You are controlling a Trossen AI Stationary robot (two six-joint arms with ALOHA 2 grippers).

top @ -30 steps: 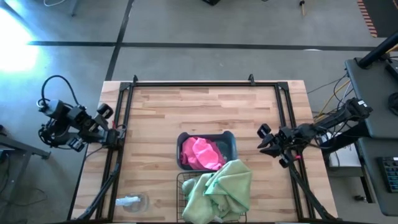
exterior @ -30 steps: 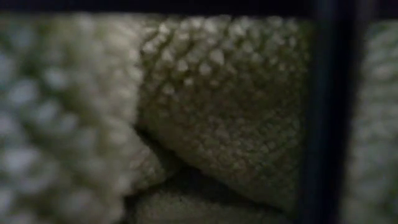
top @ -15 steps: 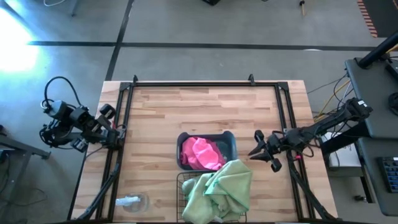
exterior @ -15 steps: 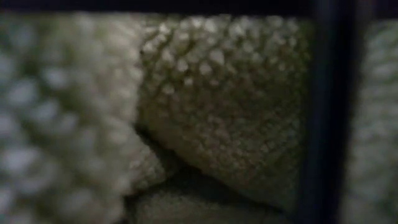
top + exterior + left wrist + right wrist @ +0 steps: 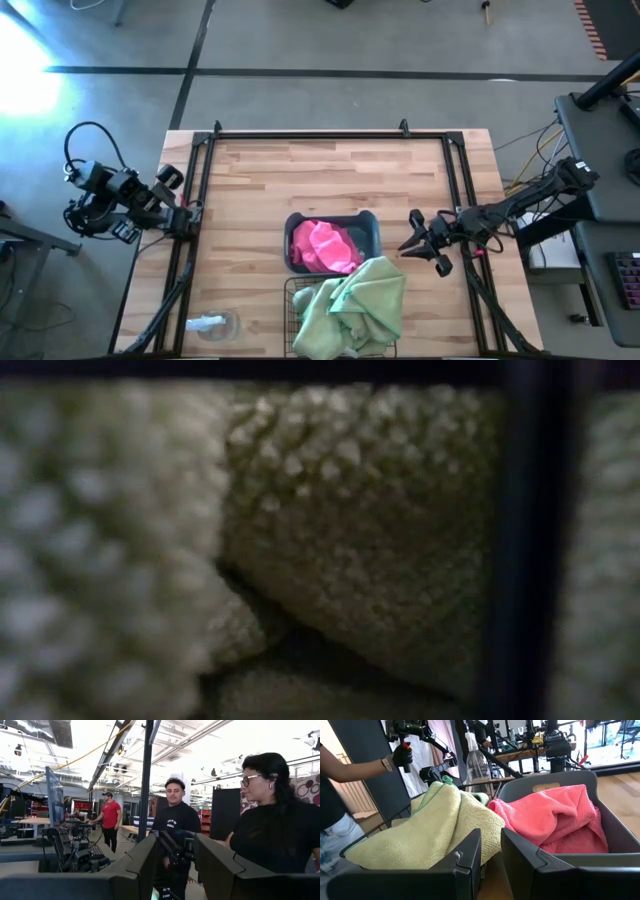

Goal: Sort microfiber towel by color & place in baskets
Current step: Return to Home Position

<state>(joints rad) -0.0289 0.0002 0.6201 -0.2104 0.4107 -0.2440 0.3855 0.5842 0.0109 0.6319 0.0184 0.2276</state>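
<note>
A bright pink towel (image 5: 322, 247) (image 5: 560, 815) lies bunched inside the blue-grey bin (image 5: 372, 222) (image 5: 545, 785) at mid-table. Sage green towels (image 5: 355, 305) (image 5: 435, 825) are heaped in the black wire basket (image 5: 290, 298) at the near edge, one spilling over its right rim. The low view is filled by green towel (image 5: 350, 530) behind a basket wire (image 5: 515, 540). My right gripper (image 5: 410, 240) (image 5: 491, 855) hovers just right of the bin, pointing at it, fingers a little apart and holding nothing. My left gripper (image 5: 172, 188) (image 5: 175, 865) waits at the table's left edge, fingers slightly apart, holding nothing.
A small white-and-clear spray bottle (image 5: 210, 323) (image 5: 475, 765) stands near the table's near-left corner. A black frame (image 5: 300, 135) runs along the far and side edges. Bare wood spans the far half of the table. People stand beyond the table's near edge, one gloved hand (image 5: 402, 755) raised.
My right gripper has moved a short way toward the table's left, closer to the bin, and dipped slightly toward the near edge, then stopped. The towels and baskets have stayed as they were.
</note>
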